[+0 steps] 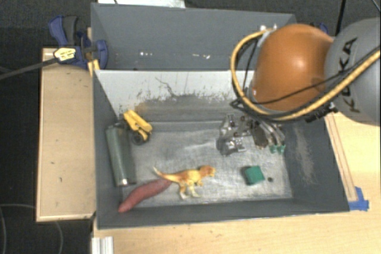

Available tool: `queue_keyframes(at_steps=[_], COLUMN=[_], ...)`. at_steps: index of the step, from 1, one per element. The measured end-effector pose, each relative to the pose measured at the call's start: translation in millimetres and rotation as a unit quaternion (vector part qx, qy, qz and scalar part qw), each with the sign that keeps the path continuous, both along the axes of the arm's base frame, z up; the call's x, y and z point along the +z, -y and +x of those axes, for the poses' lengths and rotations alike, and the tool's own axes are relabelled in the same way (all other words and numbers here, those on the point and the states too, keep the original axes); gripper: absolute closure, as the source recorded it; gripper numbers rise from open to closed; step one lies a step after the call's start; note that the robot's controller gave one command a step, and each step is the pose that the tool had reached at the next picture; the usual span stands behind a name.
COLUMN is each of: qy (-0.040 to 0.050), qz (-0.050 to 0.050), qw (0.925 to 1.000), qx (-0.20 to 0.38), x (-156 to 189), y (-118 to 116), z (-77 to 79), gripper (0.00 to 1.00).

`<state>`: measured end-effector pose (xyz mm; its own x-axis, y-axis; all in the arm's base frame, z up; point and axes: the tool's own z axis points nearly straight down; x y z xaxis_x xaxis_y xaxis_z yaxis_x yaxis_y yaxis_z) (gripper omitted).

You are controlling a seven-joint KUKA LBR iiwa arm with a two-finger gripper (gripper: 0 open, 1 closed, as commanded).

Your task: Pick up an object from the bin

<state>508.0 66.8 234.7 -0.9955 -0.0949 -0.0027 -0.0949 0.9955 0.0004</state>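
**Claw low in the bin, up and left of the green block**

The claw (pixel 235 138) hung beneath the arm's orange cover (pixel 292 65), above bare floor of the grey bin (pixel 178 38). Open or closed: could not tell from this angle.

The nearest thing was a small green block (pixel 253 175), flat on the floor. The claw stood up and left of it, near but clear of it.

Everything else lay left of the green block.
- Closest to it was an orange-and-yellow toy dinosaur (pixel 187 176), its head end turned toward the block.
- Further left and slightly lower was a dark red, tapered, root-like piece (pixel 141 195), near the dinosaur's tail.
- Well left of the block, a grey-green cylinder (pixel 119 154) lay along the bin's wall.
- Up and far left of the block, a yellow piece with a dark round part (pixel 137 124) sat at the cylinder's upper end.
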Motion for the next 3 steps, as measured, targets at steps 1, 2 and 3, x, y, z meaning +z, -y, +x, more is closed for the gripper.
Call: queue_keyframes(at_steps=[1, 2, 3], qy=[-0.0039, -0.0002, 0.003], qz=[0.001, 0.0, 0.0], qw=[0.9999, 0.9999, 0.998], qx=[0.016, 0.014, 0.064], x=[-107.9, -103.7, -123.5], y=[-66.8, -64.2, -63.2], z=[1.4, 3.6, 1.7], gripper=[0.0, 0.0, 0.0])
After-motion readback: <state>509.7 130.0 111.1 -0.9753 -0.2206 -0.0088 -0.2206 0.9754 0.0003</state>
